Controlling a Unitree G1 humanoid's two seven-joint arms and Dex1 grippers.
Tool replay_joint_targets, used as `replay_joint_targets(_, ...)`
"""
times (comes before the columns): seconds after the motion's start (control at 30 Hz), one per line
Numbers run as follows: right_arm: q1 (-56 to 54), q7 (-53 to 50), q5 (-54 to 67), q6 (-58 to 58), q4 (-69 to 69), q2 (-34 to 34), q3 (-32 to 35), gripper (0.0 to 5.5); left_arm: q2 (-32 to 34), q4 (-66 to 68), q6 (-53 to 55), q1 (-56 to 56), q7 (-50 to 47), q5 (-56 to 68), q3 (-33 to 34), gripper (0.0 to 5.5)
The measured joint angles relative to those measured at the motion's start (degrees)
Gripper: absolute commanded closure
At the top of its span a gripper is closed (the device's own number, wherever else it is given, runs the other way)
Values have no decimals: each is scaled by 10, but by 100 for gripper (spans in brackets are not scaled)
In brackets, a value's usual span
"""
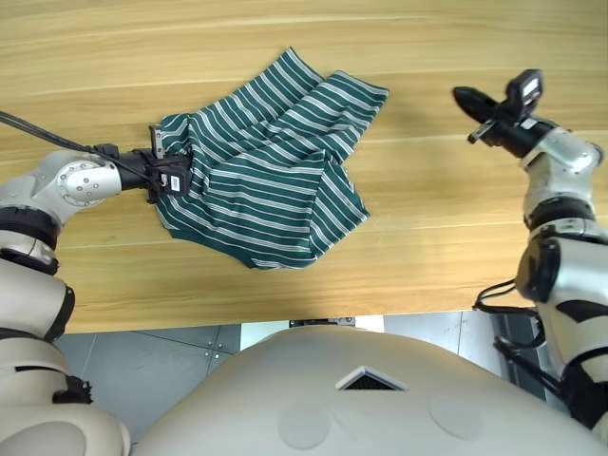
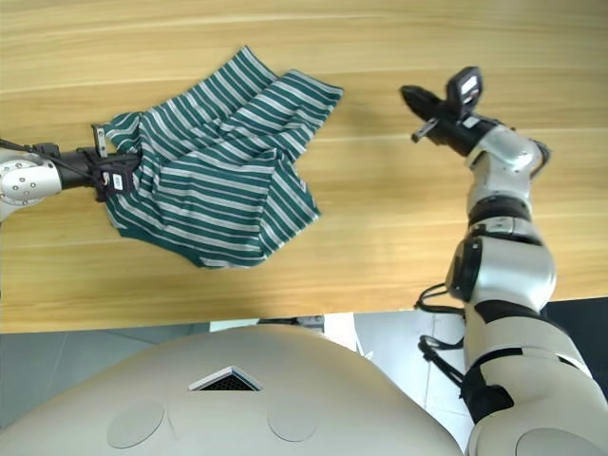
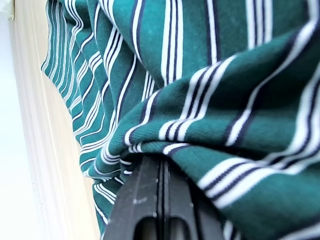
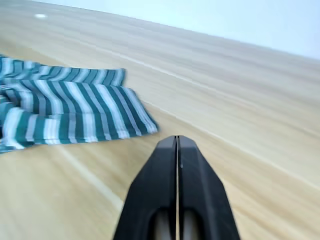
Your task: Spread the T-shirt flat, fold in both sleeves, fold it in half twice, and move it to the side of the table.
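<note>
A crumpled green striped T-shirt (image 1: 266, 180) lies on the wooden table (image 1: 427, 237), its left edge pinched by the left gripper (image 1: 179, 176), fingers closed on the cloth; the right gripper (image 1: 465, 95), fingers pressed together and empty, hangs over bare wood to the shirt's right

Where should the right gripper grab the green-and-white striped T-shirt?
The near right corner of the green-and-white striped T-shirt, from the robot's right: it lies flat and exposed, on the side of the shut right gripper, opposite the hold of the left gripper.
</note>
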State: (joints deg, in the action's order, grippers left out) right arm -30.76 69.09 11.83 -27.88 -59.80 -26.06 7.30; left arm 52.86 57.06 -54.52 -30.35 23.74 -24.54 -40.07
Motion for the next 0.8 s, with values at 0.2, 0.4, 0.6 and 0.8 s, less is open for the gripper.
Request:
replay_joint_targets(0.2,196,163,57,-31,325,24,-130,548,0,7,-8,0,-10,-1,-3,550)
replay_joint_targets(0.4,245,107,-74,-64,382,17,-198,548,5,3,-15,0,-12,-1,-11,550)
replay_joint_targets(0.6,242,14,-154,-81,361,25,-236,548,9,-3,-14,0,-12,-1,-16,550)
replay_joint_targets(0.8,228,-40,-162,-91,340,30,-259,548,10,-8,-13,0,-12,-1,-18,550)
